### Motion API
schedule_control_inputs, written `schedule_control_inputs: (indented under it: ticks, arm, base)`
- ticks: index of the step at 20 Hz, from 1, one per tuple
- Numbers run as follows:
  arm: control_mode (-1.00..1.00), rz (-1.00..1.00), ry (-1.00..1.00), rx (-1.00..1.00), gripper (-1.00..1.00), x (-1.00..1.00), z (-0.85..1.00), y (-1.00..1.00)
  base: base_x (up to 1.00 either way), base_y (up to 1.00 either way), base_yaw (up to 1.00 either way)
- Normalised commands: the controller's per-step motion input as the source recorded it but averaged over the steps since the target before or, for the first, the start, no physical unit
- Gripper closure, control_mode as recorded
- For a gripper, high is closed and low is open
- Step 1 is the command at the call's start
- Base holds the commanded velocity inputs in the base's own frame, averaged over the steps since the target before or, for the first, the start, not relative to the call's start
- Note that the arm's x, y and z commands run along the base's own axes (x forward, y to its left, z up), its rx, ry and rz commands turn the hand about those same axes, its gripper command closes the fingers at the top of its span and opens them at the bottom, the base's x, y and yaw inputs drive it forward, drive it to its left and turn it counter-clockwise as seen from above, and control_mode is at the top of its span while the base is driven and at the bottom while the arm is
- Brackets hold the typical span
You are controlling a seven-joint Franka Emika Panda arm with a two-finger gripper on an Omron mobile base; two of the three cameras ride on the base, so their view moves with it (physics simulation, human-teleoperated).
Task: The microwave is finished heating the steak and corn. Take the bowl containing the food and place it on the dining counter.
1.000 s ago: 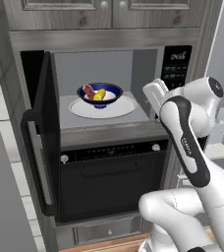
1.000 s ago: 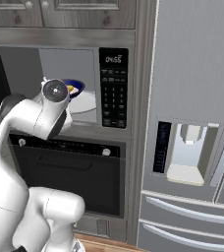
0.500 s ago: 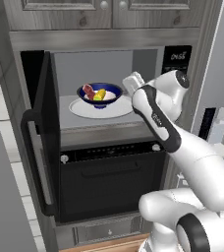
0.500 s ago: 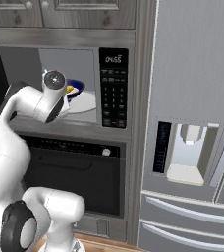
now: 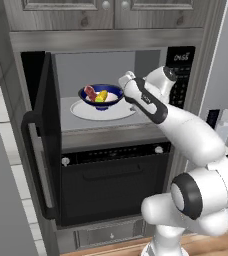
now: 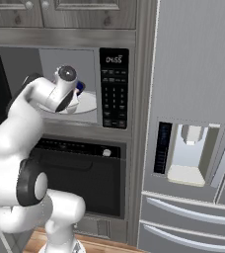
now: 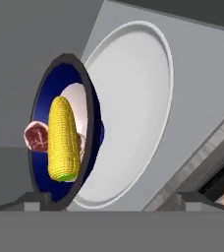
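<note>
Clearly the reach for the bowl (image 5: 101,96) is the step in hand. The microwave (image 5: 178,75) stands with its door (image 5: 45,145) swung wide to the left, and the bowl sits inside on a white round plate (image 5: 83,110), toward the middle of the grey cavity. In it lie the corn (image 7: 63,139) and the steak (image 7: 35,136), the yellow cob in front of the reddish meat as the hand view sees them.

The arm stretches up from the lower right of the left base view, and the tool (image 5: 125,83) is at the mouth of the cavity, just beside the bowl's right side but apart from it. Its jaws stand spread to their widest and have hold of nothing. In the hand view the two dark fingertips (image 7: 33,201) rise at the bottom edge, one below the bowl and the other below the plate's far rim, so the bowl's dark blue wall is not yet between them.

The next move probably calls for a short advance until one finger passes inside the rim and the other outside it, then a firm close on the wall. The lift should be kept level and low, since the cavity roof is near and a tilt could roll the corn out. The dining table is a later step.
</note>
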Motion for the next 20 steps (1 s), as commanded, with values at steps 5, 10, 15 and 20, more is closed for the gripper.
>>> schedule_control_inputs:
  ticks: [5,10,15,20]
  arm:
    - [-1.0,0.0,0.04,0.0,-1.0,0.61,-0.38,0.12]
    - [-1.0,0.0,0.0,0.0,-1.0,0.65,-0.23,0.29]
    - [-1.0,0.0,0.02,0.0,-1.0,0.62,-0.24,0.15]
    - [-1.0,0.0,0.06,0.0,-1.0,0.44,-0.28,0.0]
  base:
    - [0.0,0.0,0.0]
    - [0.0,0.0,0.0]
    - [0.0,0.0,0.0]
    - [0.0,0.0,0.0]
